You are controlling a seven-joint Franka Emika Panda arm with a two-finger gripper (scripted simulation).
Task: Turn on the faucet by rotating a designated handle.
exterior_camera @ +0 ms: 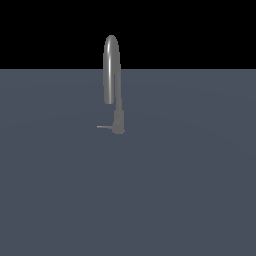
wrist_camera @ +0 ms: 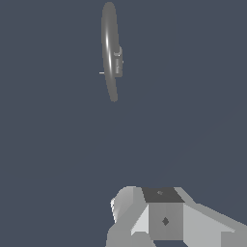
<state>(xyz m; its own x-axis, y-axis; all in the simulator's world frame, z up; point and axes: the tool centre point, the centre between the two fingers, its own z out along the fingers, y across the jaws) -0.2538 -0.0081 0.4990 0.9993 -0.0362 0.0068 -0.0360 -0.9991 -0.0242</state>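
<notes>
The faucet (exterior_camera: 111,70) is rendered in plain metallic grey, with a pale highlight streaked along its arched spout. The handle (exterior_camera: 103,127) is shown in a lighter grey. The floor (exterior_camera: 190,180) is coloured a uniform slate blue-grey, unpatterned, under a black background. The gripper (wrist_camera: 161,219) is finished in white and grey, with a dark panel.

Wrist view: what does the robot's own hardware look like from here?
Only part of the gripper shows: blocky, faceted light grey and white shells, a dark grey top panel and a small dark diamond mark on the front face. No cables visible. The exterior view shows no arm.
</notes>
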